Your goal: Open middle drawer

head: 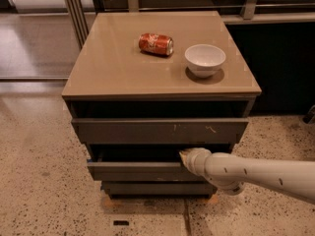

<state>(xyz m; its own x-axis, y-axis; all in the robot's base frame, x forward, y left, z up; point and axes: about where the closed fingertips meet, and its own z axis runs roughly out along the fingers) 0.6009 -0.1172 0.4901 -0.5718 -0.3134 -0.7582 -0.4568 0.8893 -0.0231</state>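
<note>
The middle drawer (135,170) is a dark grey-brown flat front with a small blue tab at its left end. It stands pulled out a little, with a dark gap above its top edge. My gripper (185,156) is at the end of the white arm coming in from the right. Its tip rests at the drawer's top edge, right of centre. The top drawer (157,130), with white scratch marks, sits above it. The narrow bottom drawer (155,188) sits below.
A red soda can (155,44) lies on its side and a white bowl (205,59) stands on the tan cabinet top (113,68). Speckled floor surrounds the cabinet. A dark wall stands to the right, metal rails behind.
</note>
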